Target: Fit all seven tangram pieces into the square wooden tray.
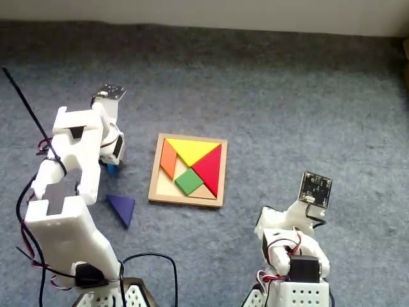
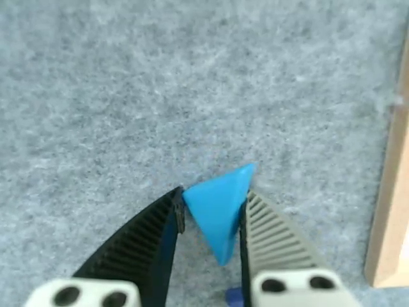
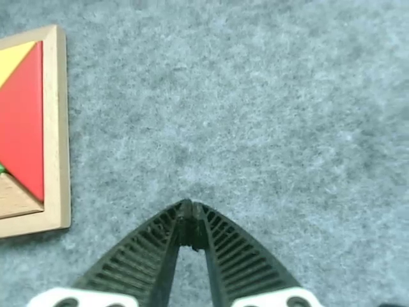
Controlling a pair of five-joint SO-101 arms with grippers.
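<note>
Five pieces (image 1: 192, 151) lie in the tray (image 1: 154, 178), and you have the left gripper (image 2: 213, 195) grasping the light-blue triangle (image 2: 217, 214) near its left edge, the right gripper (image 3: 192, 208) clenched empty.

Open carpet (image 1: 287, 96) around tray (image 1: 185, 201); purple triangle (image 1: 121, 208) nearby.

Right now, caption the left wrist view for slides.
Left gripper pinching a light-blue triangle, grey carpet behind, wooden tray alongside.
</note>
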